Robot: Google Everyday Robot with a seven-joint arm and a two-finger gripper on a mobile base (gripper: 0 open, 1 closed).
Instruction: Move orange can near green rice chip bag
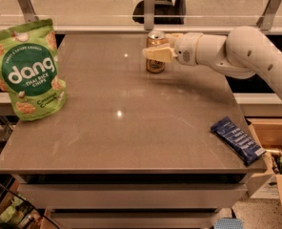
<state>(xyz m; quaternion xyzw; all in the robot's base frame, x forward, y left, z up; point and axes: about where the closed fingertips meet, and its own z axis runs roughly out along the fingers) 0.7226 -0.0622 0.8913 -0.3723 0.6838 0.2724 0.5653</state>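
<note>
Three items are noted on the brown table (pixel 131 132), recorded from left to right.

Left edge: the green rice chip bag (pixel 29 70) is stood upright, leaning slightly, with its white "dang" lettering turned to the camera. Its base is seated on the table's near-left part.

Centre, far side: the orange can (pixel 155 66) is stood upright on the table surface, silver top up, well apart from the bag. A wide stretch of table is left between the two.

The gripper (pixel 155 54) is positioned at the can, at about mid-height. One pale finger (pixel 160 55) is seen laid across the can's camera-facing side; the can is judged to be not yet clasped between the fingers. The second finger is hidden behind the can.

Right: the white arm (pixel 246 51) is extended in from the right edge, held level above the table.

Near-right corner: a dark blue wrapper (pixel 237 140) is laid flat, angled, at the table's edge.
</note>
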